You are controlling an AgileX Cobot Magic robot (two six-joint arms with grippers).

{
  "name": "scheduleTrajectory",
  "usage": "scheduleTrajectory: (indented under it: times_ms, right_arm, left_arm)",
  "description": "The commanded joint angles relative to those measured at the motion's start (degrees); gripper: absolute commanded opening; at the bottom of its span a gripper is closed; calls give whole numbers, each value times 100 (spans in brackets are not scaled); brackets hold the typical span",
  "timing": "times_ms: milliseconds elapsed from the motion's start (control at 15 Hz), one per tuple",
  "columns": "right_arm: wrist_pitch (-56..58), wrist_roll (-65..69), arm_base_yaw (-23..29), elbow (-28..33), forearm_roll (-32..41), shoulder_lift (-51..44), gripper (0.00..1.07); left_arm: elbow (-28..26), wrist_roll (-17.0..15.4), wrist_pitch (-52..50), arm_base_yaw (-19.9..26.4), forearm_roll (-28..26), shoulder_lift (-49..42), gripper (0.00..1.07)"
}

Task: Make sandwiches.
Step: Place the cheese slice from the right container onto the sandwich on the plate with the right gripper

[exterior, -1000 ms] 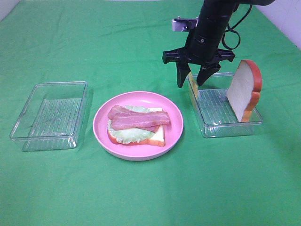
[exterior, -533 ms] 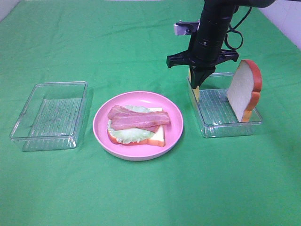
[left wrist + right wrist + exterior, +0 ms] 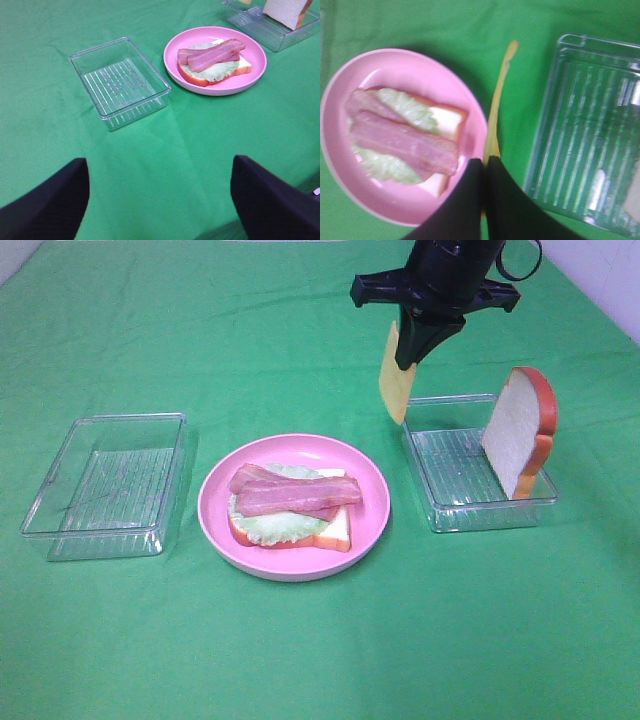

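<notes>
On the pink plate [image 3: 370, 502] lies a half-built sandwich [image 3: 292, 505]: a bread slice, lettuce and bacon strips on top. My right gripper [image 3: 412, 352] is shut on the yellow cheese square [image 3: 394, 380] and holds it hanging in the air above the left end of the right tray [image 3: 476, 502]. In the right wrist view the cheese [image 3: 496, 115] hangs edge-on from the closed fingers [image 3: 492, 200], between plate [image 3: 470, 105] and tray [image 3: 580, 130]. A second bread slice [image 3: 520, 430] leans upright in the right tray. My left gripper [image 3: 160, 200] is open and empty, near the table's front.
An empty clear tray [image 3: 108, 484] sits left of the plate; it also shows in the left wrist view [image 3: 120, 82]. Green cloth [image 3: 300, 640] covers the whole table.
My right gripper closed on the cheese at the tray's left end and lifted it up out of the tray. Plate, trays and bread have not moved.
</notes>
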Motion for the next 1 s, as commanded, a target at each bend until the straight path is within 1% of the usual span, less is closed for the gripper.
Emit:
scheduleTrajectory:
  times_ms: [67, 200, 267, 333, 400, 533, 733, 867, 1000]
  right_arm:
    - [401, -676, -6, -29, 963, -92, 0]
    - [602, -1157, 69, 132, 1742, -63, 0]
    - [602, -1272, 69, 229, 1862, -63, 0]
    - [584, -1461, 212, 447, 2126, -46, 0]
    - [401, -1742, 493, 791, 2401, 63, 0]
    - [109, -1742, 819, 848, 2532, 269, 0]
    - [-183, -1679, 997, 848, 2469, 504, 0]
    - [-504, -1203, 991, 848, 1988, 584, 0]
    - [-779, -676, 991, 848, 1255, 584, 0]
  left_arm:
    - [11, 11, -52, -46, -17, -109, 74]
    - [11, 11, -52, -46, -17, -109, 74]
    - [11, 11, -52, -46, -17, -109, 74]
    - [11, 11, -52, -46, -17, -109, 74]
    - [11, 11, -52, -46, -17, -109, 74]
    - [11, 11, -52, -46, -17, -109, 74]
    - [11, 11, -52, -46, -17, -109, 74]
    - [11, 11, -52, -46, -17, -109, 74]
    - [11, 11, -52, -46, -17, -109, 74]
